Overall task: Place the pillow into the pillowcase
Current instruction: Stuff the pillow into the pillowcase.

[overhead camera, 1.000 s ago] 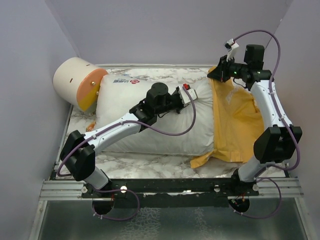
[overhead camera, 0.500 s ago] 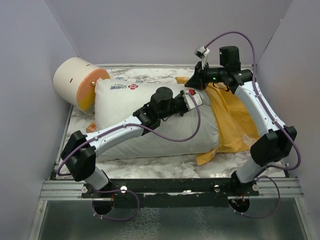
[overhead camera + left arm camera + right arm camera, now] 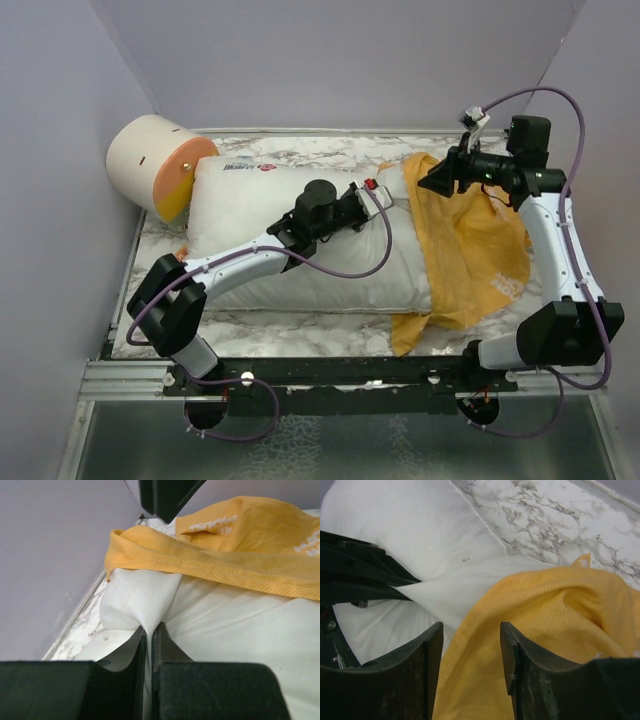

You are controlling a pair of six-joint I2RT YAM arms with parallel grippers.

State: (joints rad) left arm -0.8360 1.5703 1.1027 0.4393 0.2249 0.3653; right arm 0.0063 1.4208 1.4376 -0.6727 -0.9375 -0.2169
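Soft, even, bright light from above fills all three views. Overhead, the arms lay only faint, blurred shadows on the marble desk (image 3: 300, 328), with no glare. From the right wrist, the white pillow (image 3: 395, 520) looks nearly washed out. The left claw (image 3: 149, 640) and right claw (image 3: 471, 640) appear dark and slightly soft in the foreground, while the pillowcase (image 3: 210, 565) weave is sharp.

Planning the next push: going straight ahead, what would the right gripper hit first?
Probably the pillowcase, bunched just ahead of the right gripper's open fingers; the pillow lies beyond.
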